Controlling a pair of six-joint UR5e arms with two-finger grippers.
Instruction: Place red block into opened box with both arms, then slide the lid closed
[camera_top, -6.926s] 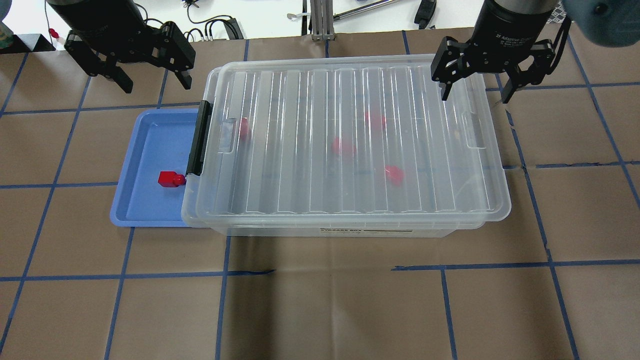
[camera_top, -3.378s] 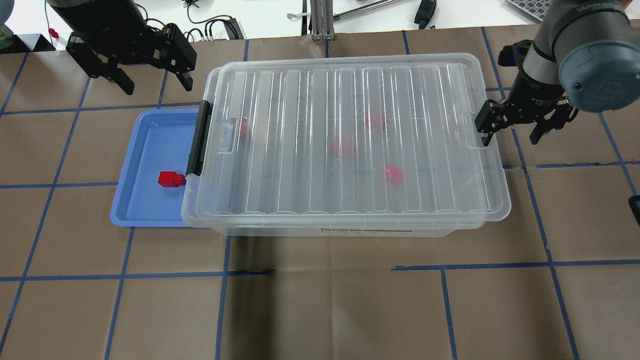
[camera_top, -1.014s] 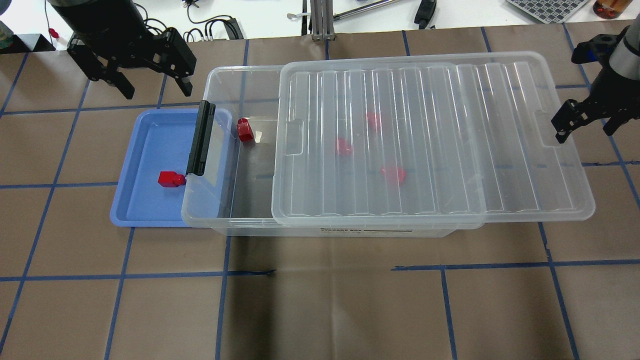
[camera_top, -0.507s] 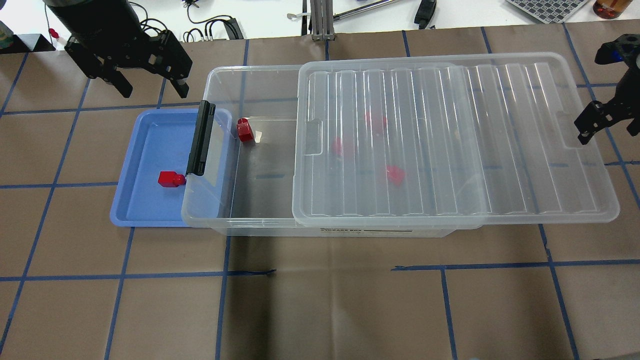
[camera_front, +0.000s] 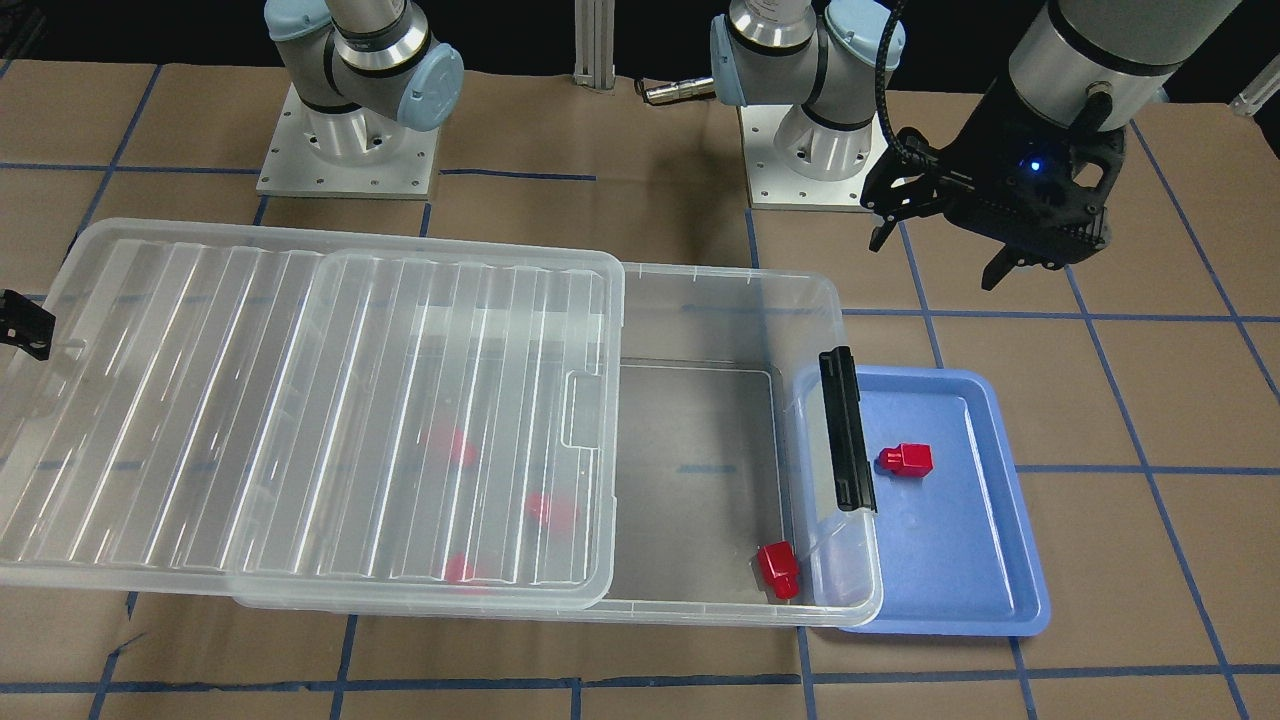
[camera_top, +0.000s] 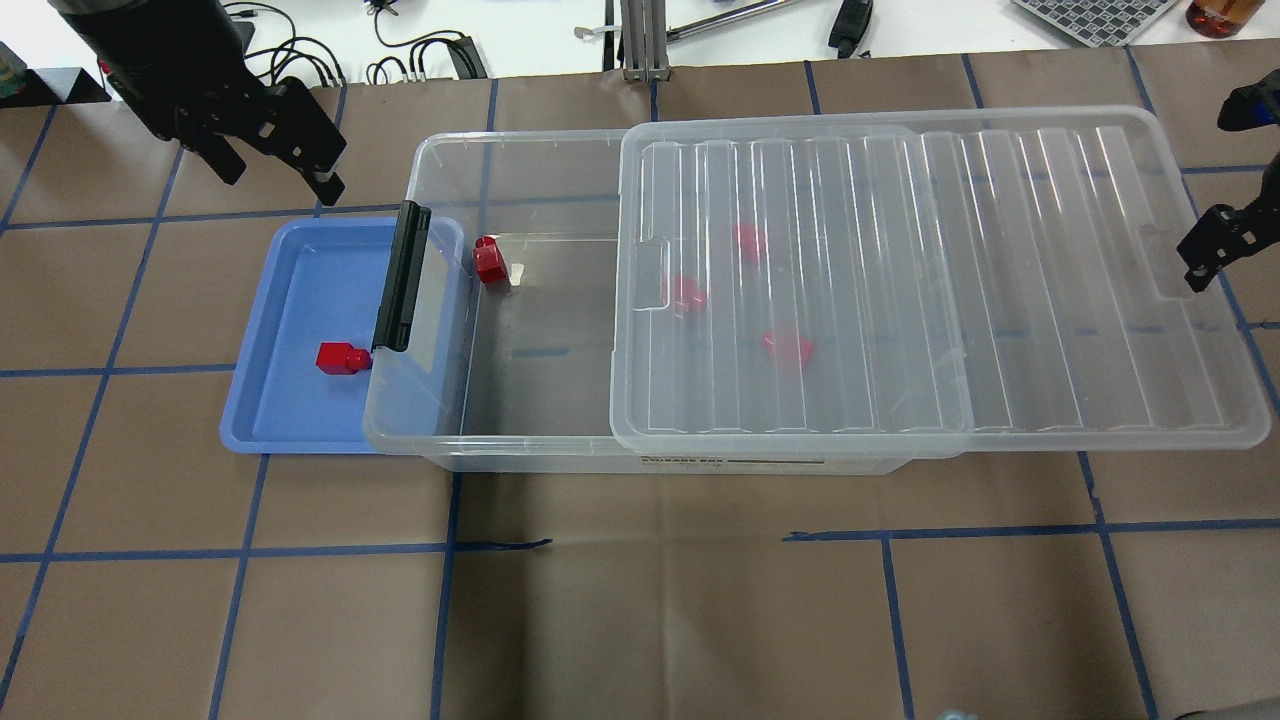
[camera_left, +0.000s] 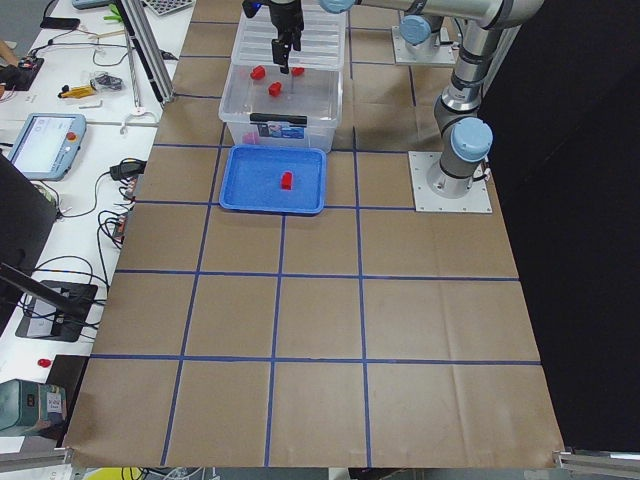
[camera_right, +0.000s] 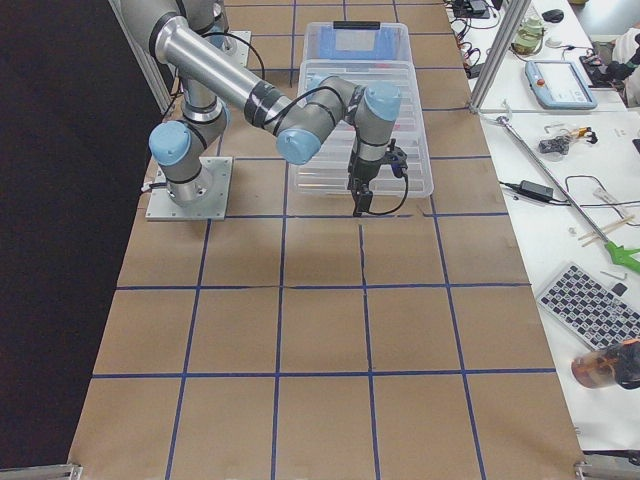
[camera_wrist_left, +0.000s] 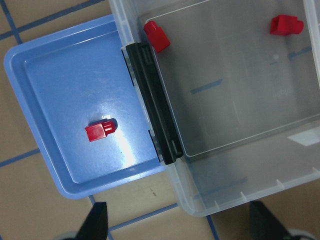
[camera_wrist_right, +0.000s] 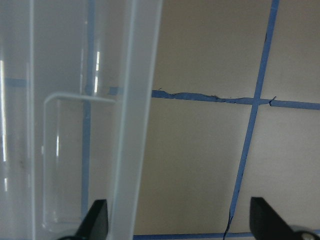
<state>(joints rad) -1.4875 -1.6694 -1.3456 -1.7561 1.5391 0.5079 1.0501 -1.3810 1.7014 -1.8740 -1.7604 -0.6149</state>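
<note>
A red block (camera_top: 343, 357) lies in the blue tray (camera_top: 290, 300), close to the box's black latch (camera_top: 402, 278). The clear box (camera_top: 440, 440) is uncovered at its left end. The ribbed lid (camera_top: 940, 290) sits shifted right and overhangs the box's right end. My left gripper (camera_top: 280, 180) hangs open behind the tray, above the table, holding nothing. My right gripper (camera_wrist_right: 180, 220) is open and straddles the lid's right short edge (camera_wrist_right: 135, 115). One of its fingers (camera_top: 1200, 262) stands at the lid's handle recess.
Another red block (camera_top: 490, 262) rests in the uncovered part of the box. Three more show blurred under the lid (camera_top: 788, 350). The arm bases (camera_front: 345, 150) stand in front of the box. Cables and tools lie on the bench past the table's far edge.
The lid has slid right, widening the box's opening. My right gripper moved right with it. My left gripper shifted left and slightly back.
</note>
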